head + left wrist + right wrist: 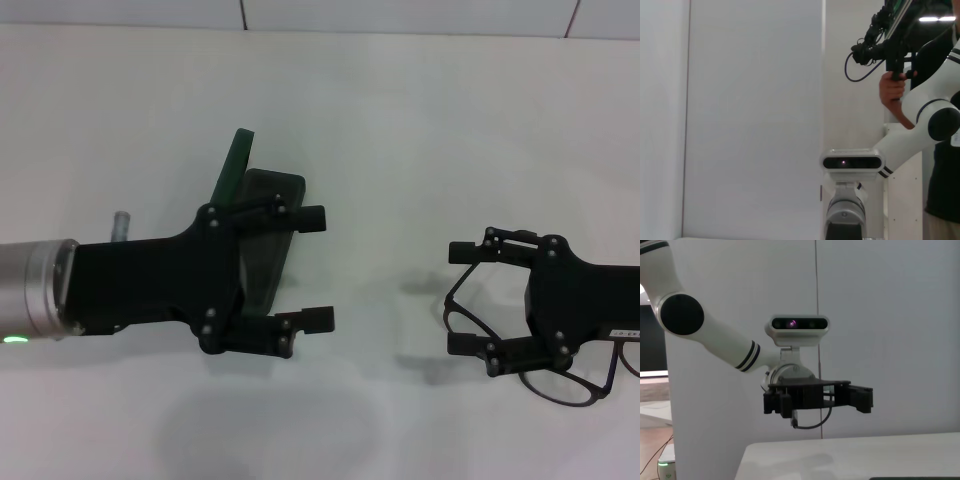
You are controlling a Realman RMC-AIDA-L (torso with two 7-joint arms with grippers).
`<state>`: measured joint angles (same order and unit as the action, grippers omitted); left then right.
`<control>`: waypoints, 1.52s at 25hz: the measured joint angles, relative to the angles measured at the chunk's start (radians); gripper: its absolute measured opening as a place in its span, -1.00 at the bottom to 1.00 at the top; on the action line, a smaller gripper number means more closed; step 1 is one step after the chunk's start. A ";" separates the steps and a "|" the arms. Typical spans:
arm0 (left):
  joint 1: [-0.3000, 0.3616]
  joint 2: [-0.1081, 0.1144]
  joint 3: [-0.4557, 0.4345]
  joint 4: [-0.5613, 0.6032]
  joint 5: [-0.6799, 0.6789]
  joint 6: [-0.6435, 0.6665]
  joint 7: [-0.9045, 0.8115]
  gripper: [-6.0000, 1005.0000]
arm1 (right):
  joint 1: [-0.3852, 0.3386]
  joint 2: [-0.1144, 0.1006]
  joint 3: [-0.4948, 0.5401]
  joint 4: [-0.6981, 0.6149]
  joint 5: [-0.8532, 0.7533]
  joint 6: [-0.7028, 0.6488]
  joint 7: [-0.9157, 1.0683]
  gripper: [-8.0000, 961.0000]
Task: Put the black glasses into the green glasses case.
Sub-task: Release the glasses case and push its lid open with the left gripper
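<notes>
The green glasses case (262, 232) was seen lying open on the white worktop (400, 120), its lid raised, partly hidden beneath the left gripper (315, 268), whose jaws were spread and empty. Well to the right of the case, the black glasses (520, 355) lay flat on the worktop under the right gripper (465, 297), whose jaws were likewise spread and holding nothing. The pick-up step was judged to be in hand. The next move would call for the left gripper to be brought to the case's lid and its jaws closed there.
</notes>
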<state>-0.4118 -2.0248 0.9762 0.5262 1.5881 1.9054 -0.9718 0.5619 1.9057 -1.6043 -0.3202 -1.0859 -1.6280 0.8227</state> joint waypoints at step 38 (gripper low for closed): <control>-0.123 -0.062 -0.201 0.409 0.675 -0.466 -1.046 0.66 | -0.074 0.043 0.001 -0.007 -0.008 0.054 -0.017 0.82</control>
<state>-0.5344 -2.0868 0.7753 0.9357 2.2635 1.4391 -2.0178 0.4879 1.9486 -1.6030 -0.3268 -1.0936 -1.5743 0.8053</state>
